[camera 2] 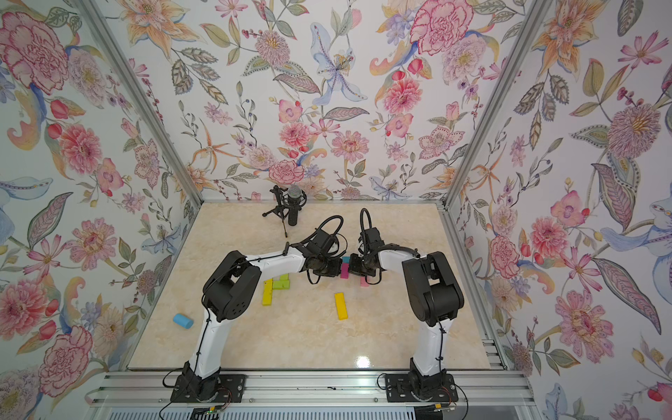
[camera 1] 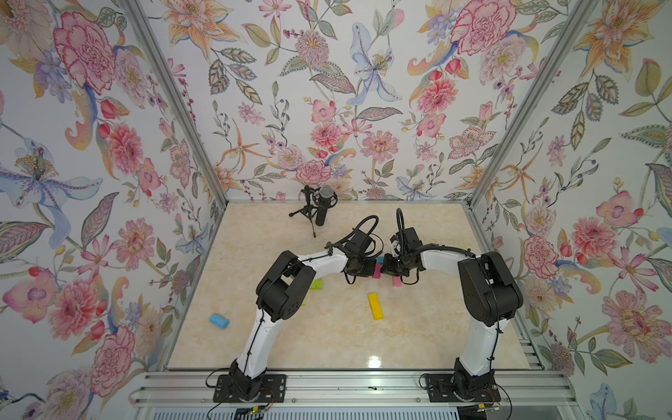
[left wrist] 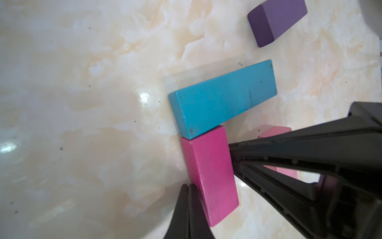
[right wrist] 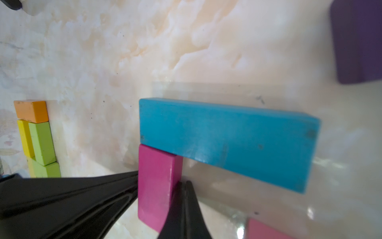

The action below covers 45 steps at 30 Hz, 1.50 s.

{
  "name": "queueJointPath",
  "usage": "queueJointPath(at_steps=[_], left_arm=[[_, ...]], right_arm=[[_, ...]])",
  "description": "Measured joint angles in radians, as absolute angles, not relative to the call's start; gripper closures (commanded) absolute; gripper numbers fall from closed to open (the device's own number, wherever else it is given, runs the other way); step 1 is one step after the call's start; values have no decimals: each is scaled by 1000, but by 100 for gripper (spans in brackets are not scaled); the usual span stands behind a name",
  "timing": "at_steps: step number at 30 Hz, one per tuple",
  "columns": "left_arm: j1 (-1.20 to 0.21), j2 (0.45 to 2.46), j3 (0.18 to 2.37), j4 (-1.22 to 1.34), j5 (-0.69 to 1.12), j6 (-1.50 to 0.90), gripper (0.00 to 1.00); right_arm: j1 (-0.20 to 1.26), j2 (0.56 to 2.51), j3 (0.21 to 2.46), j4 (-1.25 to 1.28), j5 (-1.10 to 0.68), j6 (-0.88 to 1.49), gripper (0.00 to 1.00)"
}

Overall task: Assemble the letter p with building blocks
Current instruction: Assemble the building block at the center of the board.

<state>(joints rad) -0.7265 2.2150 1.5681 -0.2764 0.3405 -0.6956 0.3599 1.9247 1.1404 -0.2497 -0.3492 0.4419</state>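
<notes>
A magenta block [left wrist: 210, 175] lies flat on the marble table, its end against the side of a long teal block [left wrist: 223, 97], making an L. My left gripper [left wrist: 188, 186] is shut, its tips against one long side of the magenta block. My right gripper [right wrist: 184, 183] is shut too, its tips against the opposite side. Both top views show the two wrists meeting over the magenta block [camera 1: 377, 271]. Nearby lie a purple block [left wrist: 277, 20] and a pink block [camera 1: 397, 282]. A long yellow block [camera 1: 375, 306] lies nearer the front. Neither gripper holds anything.
Orange [right wrist: 31, 110], lime green [right wrist: 42, 142] and yellow blocks [camera 2: 268, 292] sit grouped beneath the left arm. A blue cylinder [camera 1: 219, 320] lies at the front left. A black microphone on a tripod [camera 1: 323, 205] stands at the back. Flowered walls close in three sides.
</notes>
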Motion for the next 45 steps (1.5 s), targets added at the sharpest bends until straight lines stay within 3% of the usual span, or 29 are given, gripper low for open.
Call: queueJointPath(at_steps=[45], left_arm=[[-696,2178,1518,-276,299,-669,100]], right_arm=[[350,1932,1145,-249,-379,442,100]])
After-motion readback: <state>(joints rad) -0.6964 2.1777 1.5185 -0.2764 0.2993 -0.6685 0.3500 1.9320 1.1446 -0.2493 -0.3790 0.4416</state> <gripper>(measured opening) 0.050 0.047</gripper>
